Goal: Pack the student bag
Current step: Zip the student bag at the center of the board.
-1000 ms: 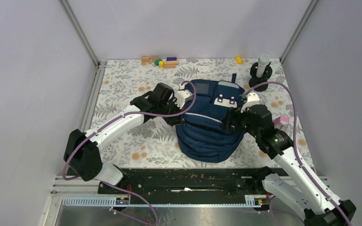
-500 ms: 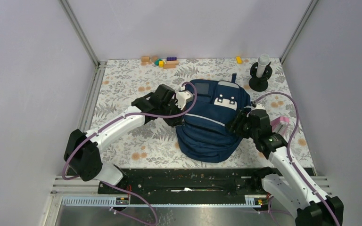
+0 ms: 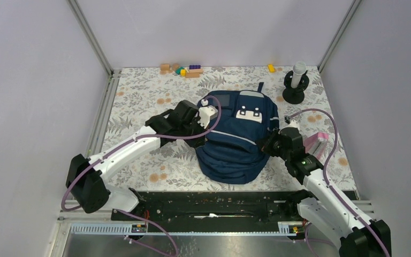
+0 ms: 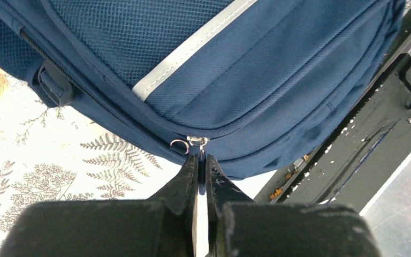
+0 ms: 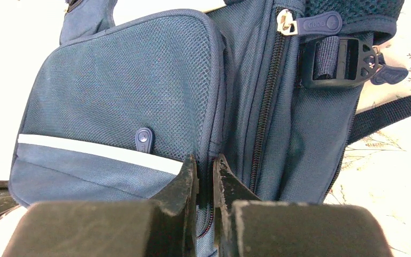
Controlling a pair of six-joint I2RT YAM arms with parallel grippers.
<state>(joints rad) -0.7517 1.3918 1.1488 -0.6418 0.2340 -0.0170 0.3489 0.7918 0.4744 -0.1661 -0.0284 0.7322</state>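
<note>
The student bag (image 3: 235, 142) is a navy-blue backpack with a light stripe, lying flat in the middle of the flowered table. My left gripper (image 3: 205, 114) is at its left edge. In the left wrist view the left gripper (image 4: 200, 157) is shut on the metal zipper pull (image 4: 197, 142) of the bag (image 4: 278, 69). My right gripper (image 3: 268, 143) is at the bag's right side. In the right wrist view the right gripper (image 5: 205, 158) is shut on a fold of bag fabric beside a zipper (image 5: 265, 107), next to the mesh front pocket (image 5: 134, 85).
Coloured wooden blocks (image 3: 182, 69) and a yellow block (image 3: 271, 68) lie at the table's back edge. A black stand with a white cylinder (image 3: 296, 80) is at the back right. A pink object (image 3: 319, 141) lies just right of my right arm. A black rail (image 3: 214, 203) runs along the near edge.
My right gripper has come down onto the bag's right side and shut on its fabric. The bag has shifted a little to the left with my left gripper.
</note>
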